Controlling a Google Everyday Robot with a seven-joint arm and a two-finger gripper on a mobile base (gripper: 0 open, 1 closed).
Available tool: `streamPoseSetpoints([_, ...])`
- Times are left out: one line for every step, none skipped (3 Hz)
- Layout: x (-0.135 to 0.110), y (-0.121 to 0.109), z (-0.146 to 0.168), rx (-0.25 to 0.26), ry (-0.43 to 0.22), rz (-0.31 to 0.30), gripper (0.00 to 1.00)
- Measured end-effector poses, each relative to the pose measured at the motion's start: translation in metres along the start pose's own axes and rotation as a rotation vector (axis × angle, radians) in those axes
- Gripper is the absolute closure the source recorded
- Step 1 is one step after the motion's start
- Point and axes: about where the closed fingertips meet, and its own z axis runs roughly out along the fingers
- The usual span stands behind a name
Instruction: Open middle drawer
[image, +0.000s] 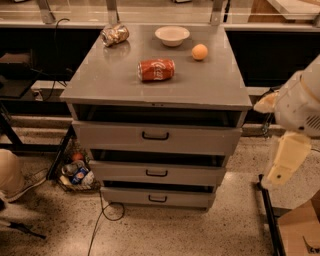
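The grey cabinet has three drawers stacked in its front. The middle drawer is a wide, shallow grey panel with a small black bar handle at its centre. The taller top drawer is above it and the narrow bottom drawer below. A dark gap shows above each front. My gripper hangs at the end of the white arm, right of the cabinet and higher than the middle drawer. It is well clear of the handle and touches nothing.
On the cabinet top lie a red soda can, a crumpled can, a white bowl and an orange. A basket of items and a cable are on the floor at the left. A dark frame stands at the right.
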Motion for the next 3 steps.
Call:
streamPoseSetpoints([0.009,0.027,0.059,-0.084,-0.017,-0.017,0.0])
streamPoseSetpoints([0.015,0.06,0.13,-0.18,-0.034,0.002,0.0])
streamPoseSetpoints([0.015,0.06,0.13,-0.18,-0.034,0.002,0.0])
